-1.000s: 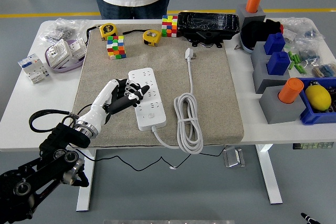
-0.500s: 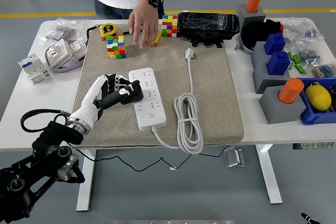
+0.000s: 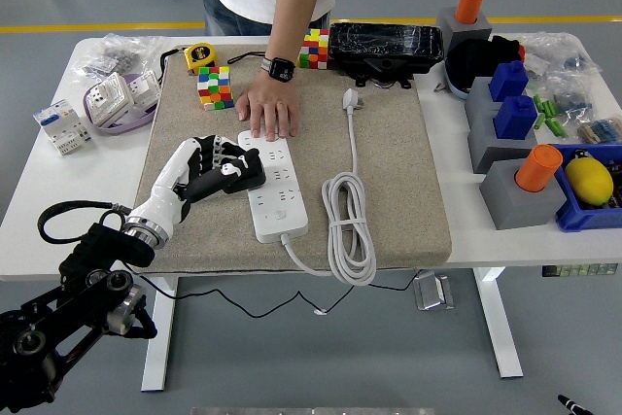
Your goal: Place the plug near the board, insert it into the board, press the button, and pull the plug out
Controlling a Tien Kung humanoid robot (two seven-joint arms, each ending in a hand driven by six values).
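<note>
We are working at a white table (image 3: 486, 240) on a grey floor, with a beige mat (image 3: 389, 182) covering the table's middle. A person is standing at the far edge, and the person's hand (image 3: 268, 112) is pressing flat on the far end of the white power strip (image 3: 276, 182), we judge to keep it from sliding. The strip is lying lengthwise on the left half of the mat, with its sockets facing up and a switch near its near end.

Our left hand (image 3: 225, 170) is resting against the strip's left side with its fingers curled, gripping a black, block-shaped plug. Our right arm is out of view.

The white cable (image 3: 349, 230) is lying coiled toward the mat's near edge and running straight up to the white plug (image 3: 350, 98), which is sitting apart from the strip near the mat's far edge, prongs pointing away. The black plug is already at the strip, so we are judging the first step, bringing the plug to the board, as done.
</note>
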